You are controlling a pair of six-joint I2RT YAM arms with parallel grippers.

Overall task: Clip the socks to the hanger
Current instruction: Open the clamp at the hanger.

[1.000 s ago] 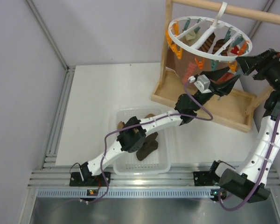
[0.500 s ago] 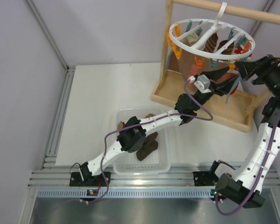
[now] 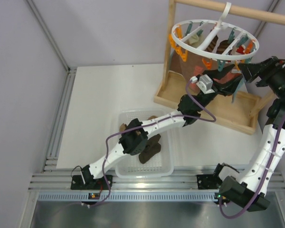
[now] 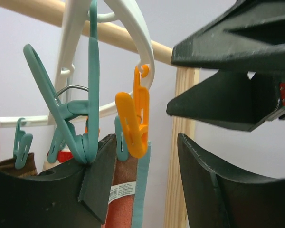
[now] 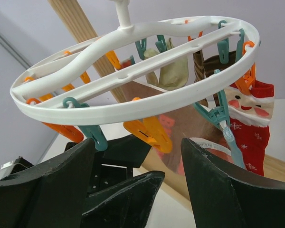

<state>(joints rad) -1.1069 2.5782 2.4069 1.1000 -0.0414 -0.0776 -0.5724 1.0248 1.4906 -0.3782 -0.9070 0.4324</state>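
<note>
Empty jaws at the pegs

Left jaws and right jaws both gape, holding nothing, beneath the hanger (image 5: 133, 110) at upper right. Dark socks (image 3: 149, 148) lie in the basket (image 3: 167, 168), lower centre. Best fetch one by its cuff, then squeeze the orange peg (image 4: 133, 123) squarely

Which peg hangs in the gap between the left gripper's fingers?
The orange peg, hanging over the open gap of the left gripper. The large teal peg beside it hangs outside that gap.
</note>
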